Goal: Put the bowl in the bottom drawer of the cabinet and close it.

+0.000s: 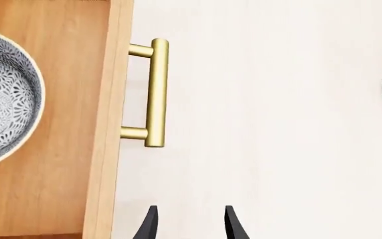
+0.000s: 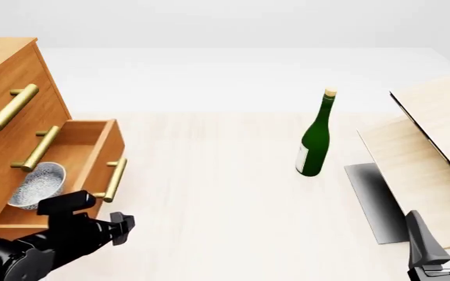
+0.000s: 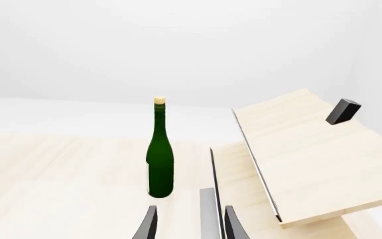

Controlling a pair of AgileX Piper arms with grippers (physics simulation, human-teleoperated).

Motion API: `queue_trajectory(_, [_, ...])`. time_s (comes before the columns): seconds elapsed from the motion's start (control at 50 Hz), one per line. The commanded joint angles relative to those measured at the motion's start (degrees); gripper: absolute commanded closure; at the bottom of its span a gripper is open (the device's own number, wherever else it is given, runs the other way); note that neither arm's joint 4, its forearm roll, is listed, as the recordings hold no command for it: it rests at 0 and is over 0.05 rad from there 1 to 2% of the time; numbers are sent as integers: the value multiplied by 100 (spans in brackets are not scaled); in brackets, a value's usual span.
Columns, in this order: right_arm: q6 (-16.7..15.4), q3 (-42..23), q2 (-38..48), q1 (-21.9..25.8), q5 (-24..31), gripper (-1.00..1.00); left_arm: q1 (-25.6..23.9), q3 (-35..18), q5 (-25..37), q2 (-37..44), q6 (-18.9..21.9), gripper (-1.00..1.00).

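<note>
With the bowl (image 2: 37,185) already sitting in the open bottom drawer (image 2: 100,153), my left jaws (image 1: 187,223) hang parted and empty before its brass handle (image 1: 155,93), a rigid, slick bar I judge best pushed squarely at mid-length.

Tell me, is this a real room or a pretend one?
Most likely pretend, a computer-made test table. The table is bare and the background blank white. On it stand only a cabinet, a green bottle and a tilted wood panel; everything looks too smooth.
</note>
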Motion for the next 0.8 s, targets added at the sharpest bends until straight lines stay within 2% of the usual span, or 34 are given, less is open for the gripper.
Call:
queue_trajectory(0.02, [-3, 0, 0, 0, 0, -100, 463, 139, 114, -213, 185, -100])
queue_trajectory(0.22, [-4, 0, 0, 0, 0, -100, 901, 195, 244, -477, 362, -100])
queue_trajectory(0.38, [-6, 0, 0, 1, -1, -100, 982, 142, 298, -577, 357, -100])
queue_trajectory(0.72, [-8, 0, 0, 4, -4, -100, 1738, 251, 132, -573, 827, -100])
queue_trajectory(0.8, [-11, 0, 0, -1, 1, -100, 1773, 270, 125, -584, 828, -100])
